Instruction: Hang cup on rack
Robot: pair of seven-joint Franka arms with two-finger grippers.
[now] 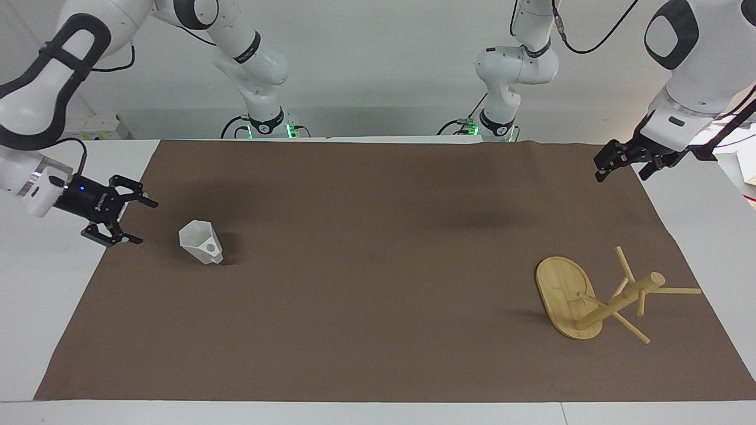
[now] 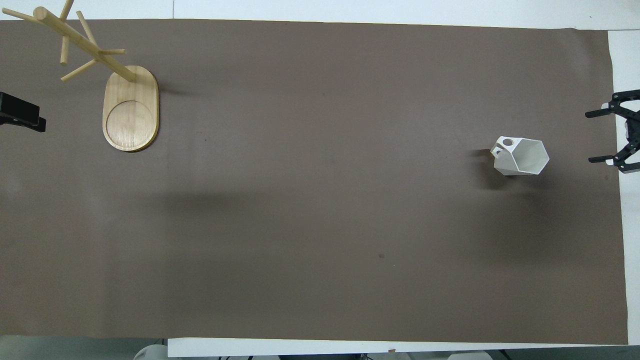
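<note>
Reading the facing view from its left edge: the right pincer hangs low over the edge of the brown mat at the right arm's end of the tabletop, turned on its side with its black fingers spread wide and pointed toward the cup; it holds nothing; that sideways pose suits, I judge, a level approach to take the cup by its wall.

Next comes the cup, just beside the pincer but apart from it; it is white plastic, smooth and matte, with a hexagonal faceted body that narrows toward the bottom, a squared handle and a small round hole in the tab by the rim; in the overhead view the cup stands mouth up, handle turned toward the middle of the mat, away from the right pincer.

The mat between is plain, flat and felt-like, with only shadows on it.

Well apart, toward the left arm's end, stands the rack, light bamboo with visible grain; an oval flat base, a round post and thin pegs angling upward, so a handle would likely slide down and stay; no cup hangs there yet.

Last, the left pincer waits up over the mat's corner by its own base; its fingers are spread wide apart.
</note>
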